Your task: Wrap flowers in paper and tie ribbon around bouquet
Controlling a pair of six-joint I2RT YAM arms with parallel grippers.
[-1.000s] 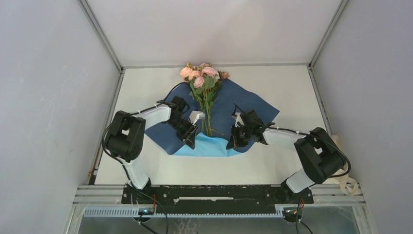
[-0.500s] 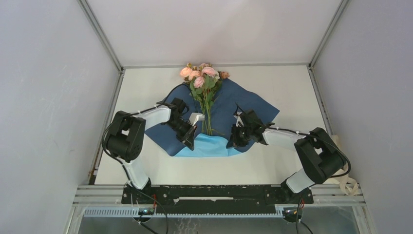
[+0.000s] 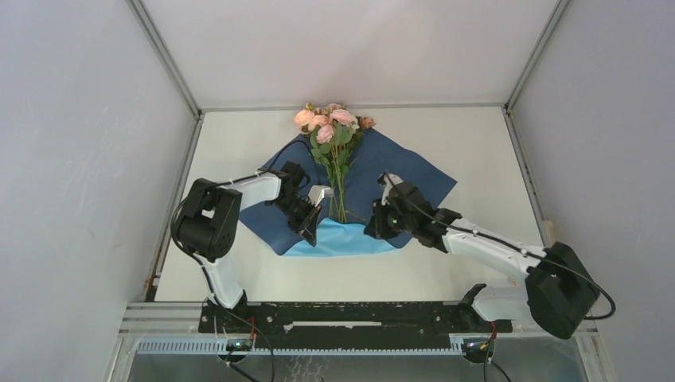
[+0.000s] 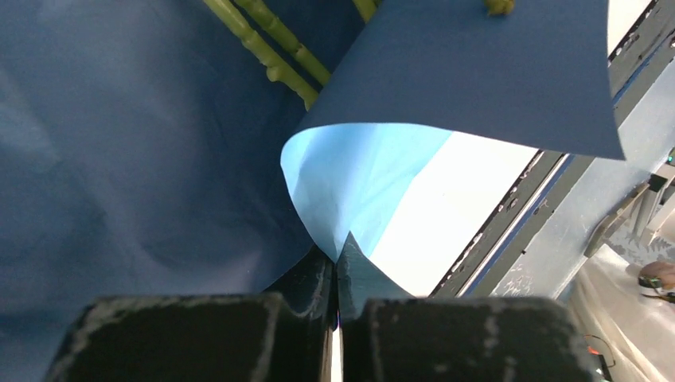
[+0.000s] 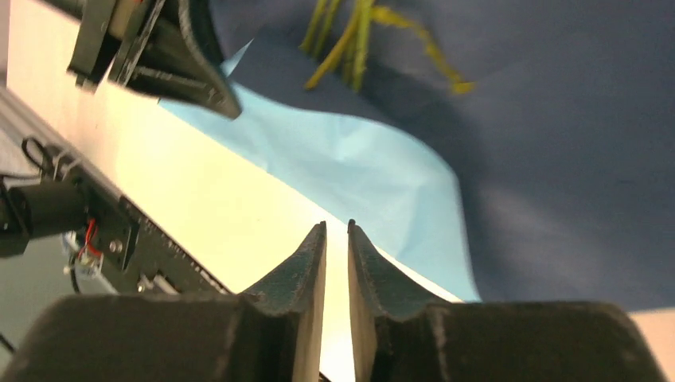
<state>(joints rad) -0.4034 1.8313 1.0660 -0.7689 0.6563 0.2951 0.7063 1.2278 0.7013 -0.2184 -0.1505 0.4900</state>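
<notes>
The flowers (image 3: 330, 123), pink roses on long green stems (image 4: 271, 48), lie on the navy paper (image 3: 398, 171) spread on the table. The paper's near edge is folded over, showing its light blue side (image 3: 342, 237). My left gripper (image 4: 336, 259) is shut on that folded edge at the sheet's near left, left of the stem ends. My right gripper (image 5: 337, 227) hovers at the fold's near right edge (image 5: 358, 175), its fingers slightly apart with only table showing between them. The ribbon is out of view, and no wrapped bouquet shows.
The white table (image 3: 477, 143) is ringed by a metal frame with grey walls on three sides. A black rail (image 3: 358, 317) holding both arm bases runs along the near edge. In the right wrist view the left gripper (image 5: 207, 87) sits close by at the upper left.
My left gripper has shut on the paper's folded edge. My right gripper has opened off the paper, and the right arm has stretched out lower with its elbow swung to the right.
</notes>
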